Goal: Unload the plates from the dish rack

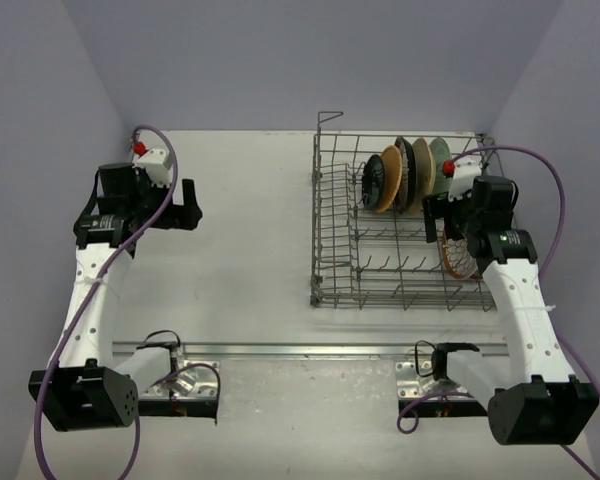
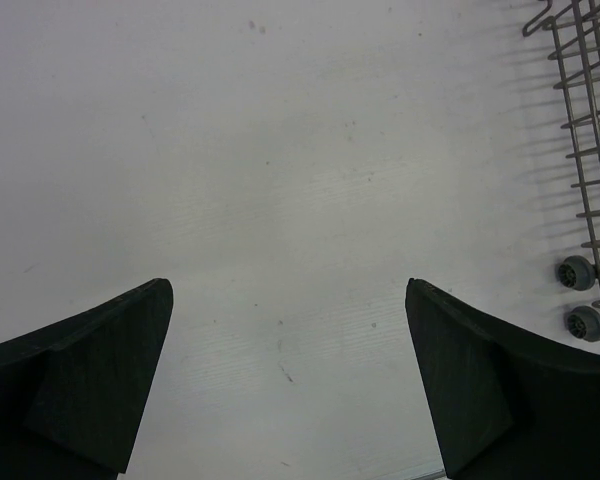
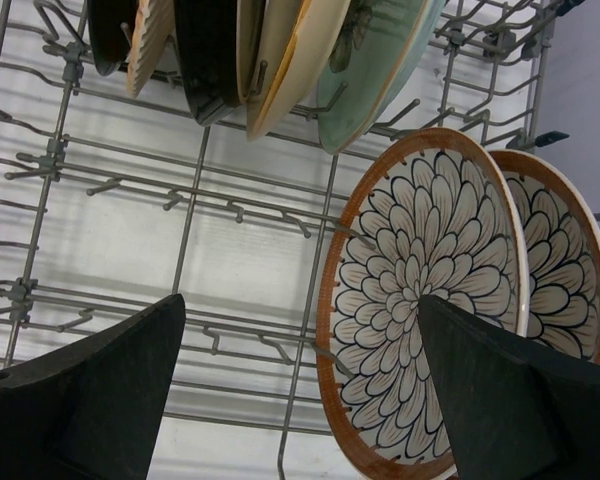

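The grey wire dish rack stands on the right half of the table. Several plates stand on edge at its far side: black, tan-orange and pale green. My right gripper hangs open over the rack's right part. In the right wrist view the gripper is open just above a white plate with brown petal pattern, with a second like it behind. My left gripper is open and empty over the bare table at the left, also open in its wrist view.
The rack's left edge and two small grey wheels show at the right of the left wrist view. A raised wire loop stands at the rack's far left corner. Purple cables arc from both arms. Walls close the table at back and sides.
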`<state>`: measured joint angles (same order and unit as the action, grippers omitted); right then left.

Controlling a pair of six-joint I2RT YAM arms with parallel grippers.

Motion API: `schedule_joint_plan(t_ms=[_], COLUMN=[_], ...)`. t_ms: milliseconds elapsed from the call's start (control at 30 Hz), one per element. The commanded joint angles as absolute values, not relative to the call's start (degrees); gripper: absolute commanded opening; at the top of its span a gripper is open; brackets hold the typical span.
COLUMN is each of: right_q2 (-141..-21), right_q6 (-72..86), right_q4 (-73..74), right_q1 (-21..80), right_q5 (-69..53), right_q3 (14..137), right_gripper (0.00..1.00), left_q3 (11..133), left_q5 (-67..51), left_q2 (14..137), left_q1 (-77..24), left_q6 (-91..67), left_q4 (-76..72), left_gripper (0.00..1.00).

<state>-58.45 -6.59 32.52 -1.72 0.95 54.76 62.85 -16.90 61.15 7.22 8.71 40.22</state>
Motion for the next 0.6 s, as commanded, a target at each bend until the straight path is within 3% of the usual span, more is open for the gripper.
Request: schedule_joint_plan(t_ms=[0, 433, 567], right_q2=[-59.21, -69.03, -70.87], right_q6=[-7.51, -19.78, -19.42], right_q4=[32.77, 29.40, 28.56], right_q1=[-1.60, -1.41, -1.41], right_q5=[5.71, 25.62, 29.33], right_q3=[59.67, 66.69, 66.71], right_gripper=[0.99, 0.98, 0.84], left_q3=[63.32, 68.57, 68.57], left_q5=[-14.30, -7.80, -2.95], left_q2=[58.57, 59.45, 60.35], left_q1=[7.57, 3.19, -1.98], left_q6=[9.33, 12.43, 11.88], left_q4=[35.88, 36.30, 35.46], left_gripper=[1.00, 1.00, 1.00])
